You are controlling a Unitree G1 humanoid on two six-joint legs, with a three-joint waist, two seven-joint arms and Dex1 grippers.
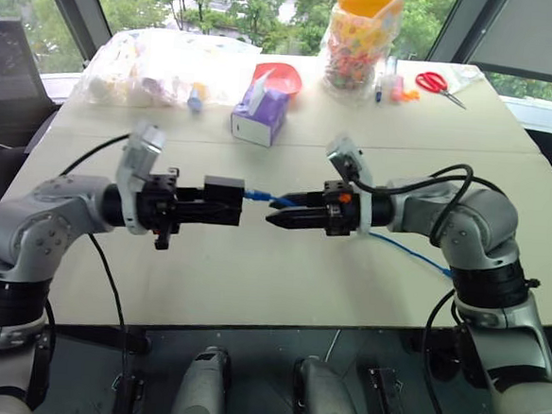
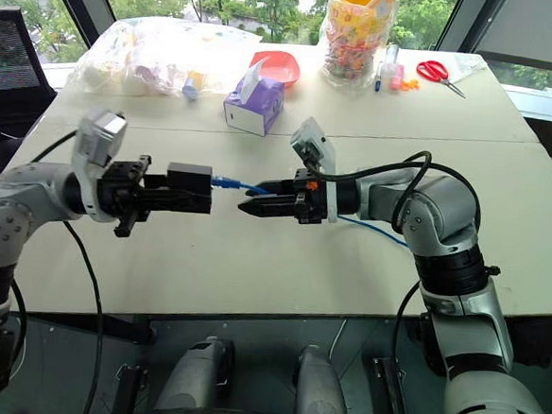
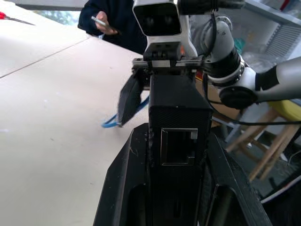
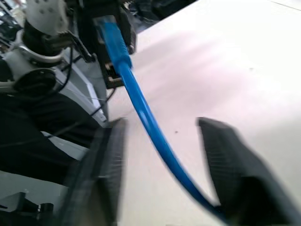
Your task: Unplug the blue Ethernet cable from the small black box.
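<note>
The small black box (image 1: 223, 186) is held above the table with my left gripper (image 1: 229, 207) shut on it; the left wrist view shows an empty port on the box's (image 3: 176, 108) near face. The blue Ethernet cable (image 1: 256, 196) meets the side of the box that faces my right arm. From there it runs between the fingers of my right gripper (image 1: 280, 210) and trails over the table behind that arm. In the right wrist view the cable (image 4: 141, 103) passes through the gap of the right gripper (image 4: 160, 123), whose fingers stand apart and do not clamp it.
A purple tissue box (image 1: 261, 114), a red bowl (image 1: 278, 74), a clear plastic bag (image 1: 163, 66), a bag of colourful sweets (image 1: 362, 38) and red scissors (image 1: 441, 84) sit at the far side of the beige table (image 1: 252, 281). A person (image 3: 113, 19) is beyond the table.
</note>
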